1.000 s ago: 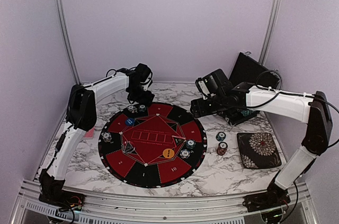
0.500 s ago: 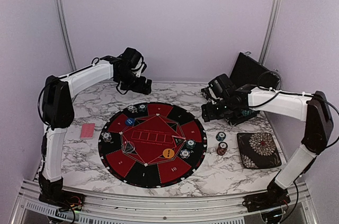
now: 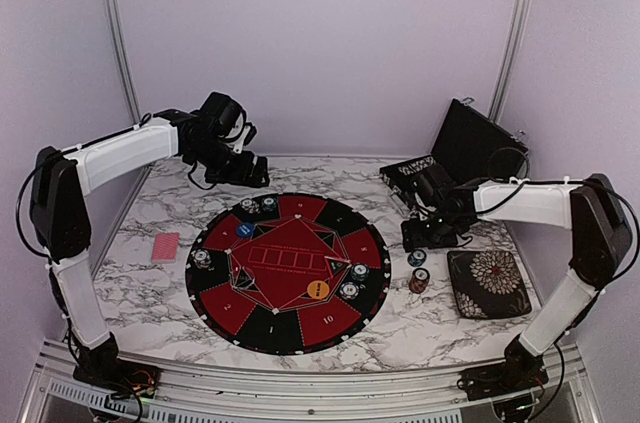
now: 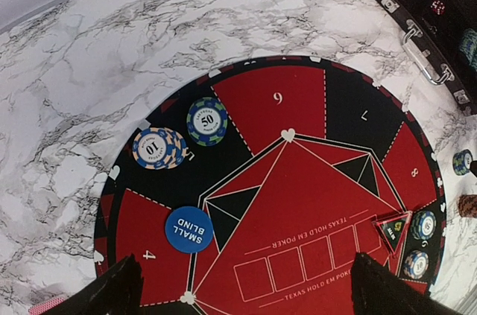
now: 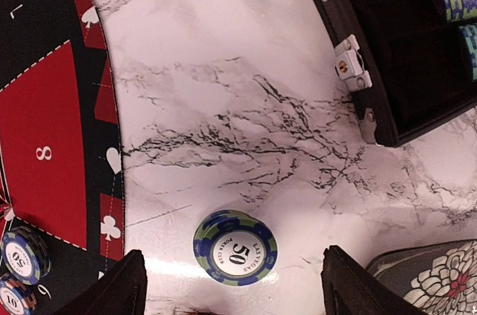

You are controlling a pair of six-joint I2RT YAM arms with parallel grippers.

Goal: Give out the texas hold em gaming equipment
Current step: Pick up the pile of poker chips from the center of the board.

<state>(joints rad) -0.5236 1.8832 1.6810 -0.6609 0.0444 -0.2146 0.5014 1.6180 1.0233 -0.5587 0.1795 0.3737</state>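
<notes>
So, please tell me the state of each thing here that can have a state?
left gripper: open, empty, above the table's far left
right gripper: open, empty, over the 50 chip stack
black case: lid open, chips inside
playing card: face down on the table
small blind button: lying flat on the mat

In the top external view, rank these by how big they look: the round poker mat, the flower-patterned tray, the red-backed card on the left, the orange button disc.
1. Round poker mat, by far the largest.
2. Flower-patterned tray.
3. Red-backed card.
4. Orange button disc, smallest.
All lie flat on the same tabletop, so nearness hardly skews the order.
</notes>
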